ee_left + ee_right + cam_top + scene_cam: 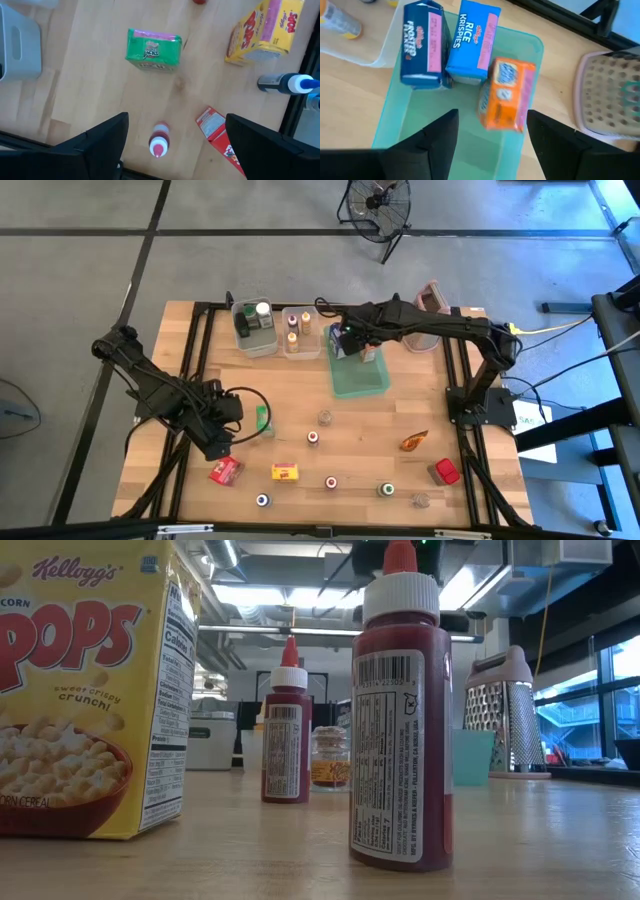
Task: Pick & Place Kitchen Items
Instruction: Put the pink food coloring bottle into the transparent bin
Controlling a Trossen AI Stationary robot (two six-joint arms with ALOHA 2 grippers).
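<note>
Groceries lie scattered over the wooden counter (300, 390). In the green tray (470, 150) near the counter's far edge stand three cartons: a dark blue one (422, 45), a light blue one (472, 40) and an orange one (506, 94), which leans against the tray's wall. The right gripper (490, 145) hovers just above the tray, close to the orange carton, its jaws parted and holding nothing. Beside the tray on the far edge stands the grater (610, 95). Two clear bins (255, 330) with small bottles sit along the same edge, towards the far left corner.

The left gripper (175, 150) hangs over the counter's left side with its jaws wide apart and empty. Below it are a green carton (152, 50), a small red-capped bottle (159, 142) between the fingers in the wrist view, a red packet (215, 130) and a yellow cereal box (262, 30). A blue-capped bottle (285, 82) stands upright at the near edge.

Towards the near right corner sit a red item (446, 471), an orange packet (414, 440) and a green-capped jar (386, 490).
</note>
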